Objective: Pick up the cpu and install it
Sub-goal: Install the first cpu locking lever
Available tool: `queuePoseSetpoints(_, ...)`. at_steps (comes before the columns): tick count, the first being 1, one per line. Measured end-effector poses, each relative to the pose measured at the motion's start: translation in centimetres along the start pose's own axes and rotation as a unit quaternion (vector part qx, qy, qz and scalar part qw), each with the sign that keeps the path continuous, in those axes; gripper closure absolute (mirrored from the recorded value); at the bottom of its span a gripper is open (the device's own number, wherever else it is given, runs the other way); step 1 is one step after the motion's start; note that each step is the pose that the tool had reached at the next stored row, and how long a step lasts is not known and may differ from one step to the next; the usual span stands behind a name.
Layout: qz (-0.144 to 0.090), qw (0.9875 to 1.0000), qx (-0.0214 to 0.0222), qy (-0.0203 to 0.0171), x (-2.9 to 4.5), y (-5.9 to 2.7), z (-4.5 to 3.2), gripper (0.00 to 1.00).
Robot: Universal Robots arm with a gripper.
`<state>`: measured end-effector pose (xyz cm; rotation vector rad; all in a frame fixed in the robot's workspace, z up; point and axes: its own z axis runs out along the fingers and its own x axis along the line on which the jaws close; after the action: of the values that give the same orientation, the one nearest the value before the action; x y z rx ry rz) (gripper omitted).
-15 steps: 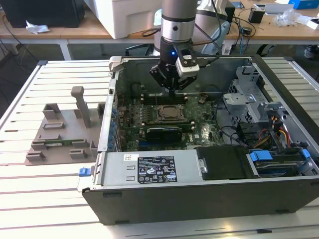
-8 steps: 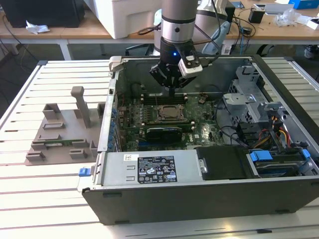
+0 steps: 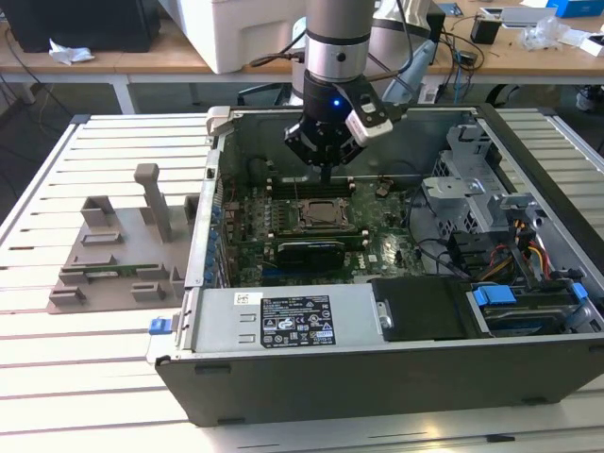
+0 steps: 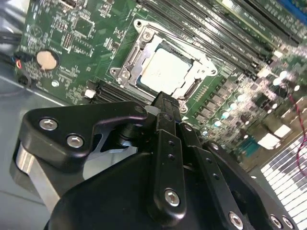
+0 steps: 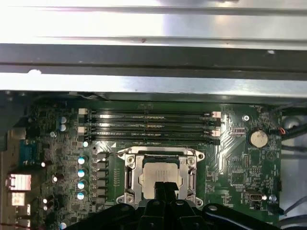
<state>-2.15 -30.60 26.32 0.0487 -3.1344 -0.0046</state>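
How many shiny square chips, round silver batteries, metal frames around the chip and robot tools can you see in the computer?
cpu, the shiny square chip: 1
round silver battery: 1
metal socket frame around the chip: 1
tool, just above the chip: 1
Total: 4

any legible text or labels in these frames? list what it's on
None legible.
White label on the power supply: symbols and print, too small to read.
Motherboard markings in both wrist views: too blurred.
cpu top, in the socket below the gripper: no markings visible.
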Motion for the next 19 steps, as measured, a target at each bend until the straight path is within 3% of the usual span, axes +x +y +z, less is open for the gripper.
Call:
queuePoseSetpoints(4,-0.021,0.9998,0.0002,0.0000,0.00,0.00,0.00,0.89)
queuePoseSetpoints(14,-0.022,0.9998,0.0002,0.0001,0.03,0.00,0.00,0.89)
queuePoseSetpoints(19,-0.022,0.9998,0.0000,-0.0001,0.04,0.01,-0.43,0.89)
